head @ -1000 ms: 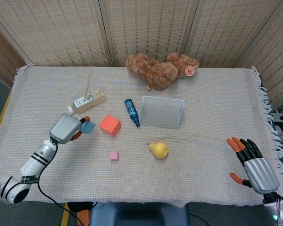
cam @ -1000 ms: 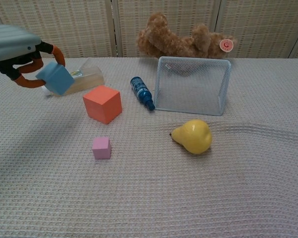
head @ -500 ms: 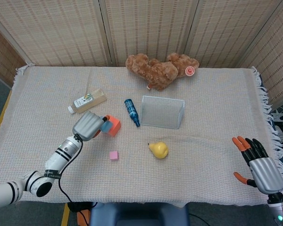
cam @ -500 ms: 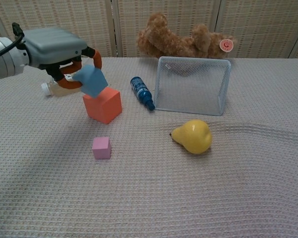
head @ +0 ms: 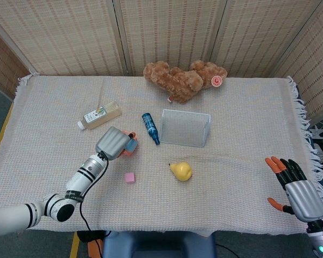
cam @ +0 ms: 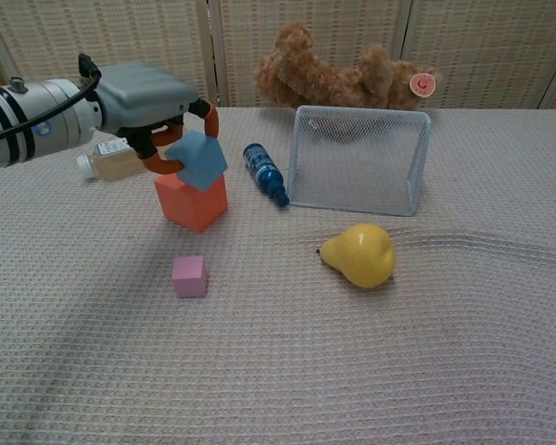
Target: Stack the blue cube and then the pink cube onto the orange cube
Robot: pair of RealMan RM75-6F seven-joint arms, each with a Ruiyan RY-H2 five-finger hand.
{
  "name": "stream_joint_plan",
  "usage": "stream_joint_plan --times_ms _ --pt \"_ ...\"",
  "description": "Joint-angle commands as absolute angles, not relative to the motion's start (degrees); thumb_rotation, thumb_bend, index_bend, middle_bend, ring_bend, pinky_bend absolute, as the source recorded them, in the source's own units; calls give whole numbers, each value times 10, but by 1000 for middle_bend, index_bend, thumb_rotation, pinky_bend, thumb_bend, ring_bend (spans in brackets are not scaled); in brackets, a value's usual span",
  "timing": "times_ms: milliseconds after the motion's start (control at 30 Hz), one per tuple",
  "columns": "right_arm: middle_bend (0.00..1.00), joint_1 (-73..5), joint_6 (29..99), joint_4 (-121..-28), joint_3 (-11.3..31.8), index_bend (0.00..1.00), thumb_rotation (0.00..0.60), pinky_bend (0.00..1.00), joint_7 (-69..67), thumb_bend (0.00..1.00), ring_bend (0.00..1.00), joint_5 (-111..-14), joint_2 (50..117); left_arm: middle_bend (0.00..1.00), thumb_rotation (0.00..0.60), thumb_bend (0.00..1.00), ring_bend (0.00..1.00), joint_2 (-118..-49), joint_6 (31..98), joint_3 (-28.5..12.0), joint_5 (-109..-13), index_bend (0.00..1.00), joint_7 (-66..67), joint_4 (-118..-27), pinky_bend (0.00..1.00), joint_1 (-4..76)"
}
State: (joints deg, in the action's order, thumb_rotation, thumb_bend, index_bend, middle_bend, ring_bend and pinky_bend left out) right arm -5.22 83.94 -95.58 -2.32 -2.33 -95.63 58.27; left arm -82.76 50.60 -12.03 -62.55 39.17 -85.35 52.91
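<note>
My left hand (head: 113, 143) (cam: 148, 102) holds the blue cube (cam: 197, 159) (head: 131, 144) between its orange-tipped fingers, directly over the orange cube (cam: 192, 201) (head: 129, 151). The blue cube is tilted and sits at the orange cube's top; whether they touch I cannot tell. In the head view the hand hides most of the orange cube. The small pink cube (cam: 189, 276) (head: 130, 177) lies on the cloth in front of the orange cube. My right hand (head: 295, 188) is far off at the right near edge of the table, fingers spread, holding nothing.
A yellow pear (cam: 359, 255) lies right of the pink cube. A wire mesh basket (cam: 357, 159), a blue bottle (cam: 265, 173) and a clear bottle (cam: 111, 159) stand behind the cubes. A brown teddy bear (cam: 343, 74) lies at the back edge.
My left hand has carried the blue cube rightward from beside the clear bottle to a spot over the orange cube. The right hand has drifted slightly to the right.
</note>
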Motion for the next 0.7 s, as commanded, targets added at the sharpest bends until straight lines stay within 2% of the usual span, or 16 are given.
stream_joint_plan --times_ms 33,700 --pt "0 -53 838 -956 -23 0 600 0 -23 81 0 -955 582 885 600 347 927 -831 504 -120 -610 598 398 -848 1000 536" --pt "0 -49 841 -958 -18 0 600 0 -19 81 0 -945 580 894 600 347 929 -827 503 -101 -573 571 398 -825 1000 556"
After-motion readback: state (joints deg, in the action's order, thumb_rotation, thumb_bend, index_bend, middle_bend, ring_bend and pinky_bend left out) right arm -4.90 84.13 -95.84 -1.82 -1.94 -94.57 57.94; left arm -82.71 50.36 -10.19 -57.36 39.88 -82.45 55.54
